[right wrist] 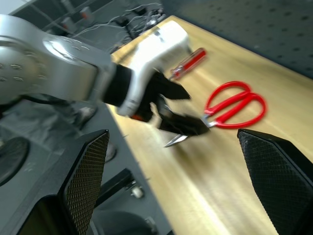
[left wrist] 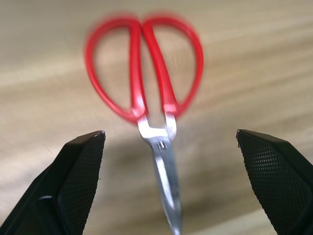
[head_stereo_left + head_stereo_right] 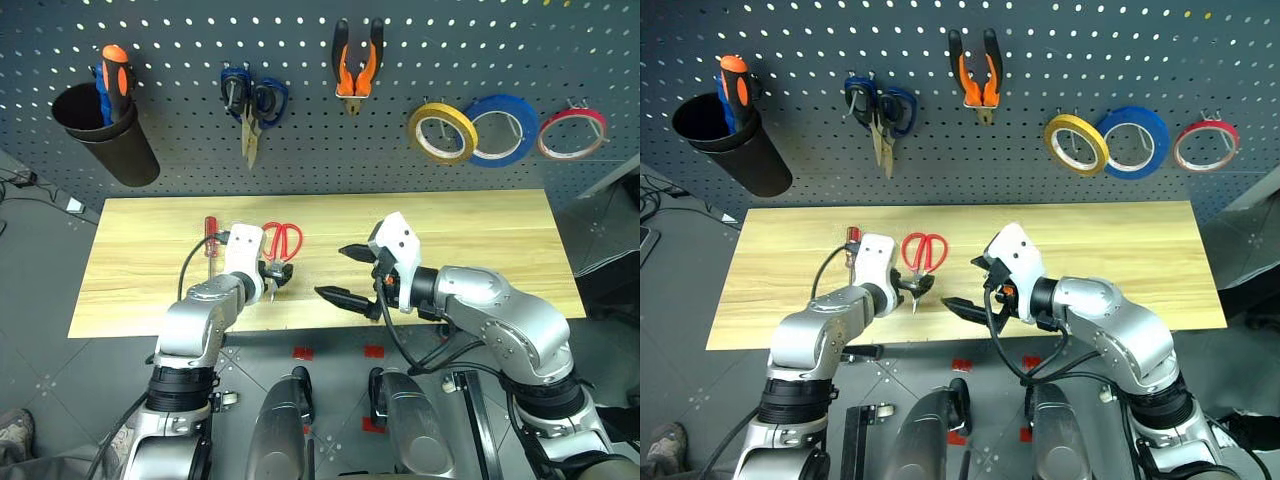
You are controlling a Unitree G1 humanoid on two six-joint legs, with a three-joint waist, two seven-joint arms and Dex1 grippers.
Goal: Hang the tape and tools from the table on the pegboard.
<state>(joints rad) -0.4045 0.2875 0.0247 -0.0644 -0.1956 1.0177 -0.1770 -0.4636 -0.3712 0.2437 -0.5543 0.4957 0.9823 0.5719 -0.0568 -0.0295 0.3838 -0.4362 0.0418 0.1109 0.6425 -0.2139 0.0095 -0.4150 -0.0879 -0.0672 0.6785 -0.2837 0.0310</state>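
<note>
Two tools lay on the wooden table (image 3: 480, 240): the red-handled scissors (image 3: 281, 243) and the slim red-handled screwdriver (image 3: 210, 235). The scissors rested flat with their loops toward the pegboard (image 3: 300, 40) and their blades pointing back toward the near edge; the screwdriver lay at about nine o'clock from them, near but apart, its handle also toward the board.

The left gripper (image 3: 272, 277) hung low over the scissors' blade end, its fingers spread wide and grasping nothing; in the left wrist view the two black fingertips (image 2: 80, 161) stood on either side of the blades without touching them. The right gripper (image 3: 345, 272) sat at about three o'clock from the scissors, near the table's front edge, pointing toward the left arm, its fingers likewise released and empty.

On the pegboard, the orange-and-black pliers (image 3: 357, 68) hung at twelve o'clock from the scissors, jaws down. At about two o'clock, the yellow tape ring (image 3: 441, 132) hung on a hook, overlapping the blue roll (image 3: 501, 130) beside it, with the red roll (image 3: 571, 133) further along. Blue-handled scissors (image 3: 251, 105) hung at eleven o'clock, and beyond them a black cup (image 3: 103, 133) held an orange-handled screwdriver (image 3: 116, 75) and a blue one (image 3: 101, 95).
</note>
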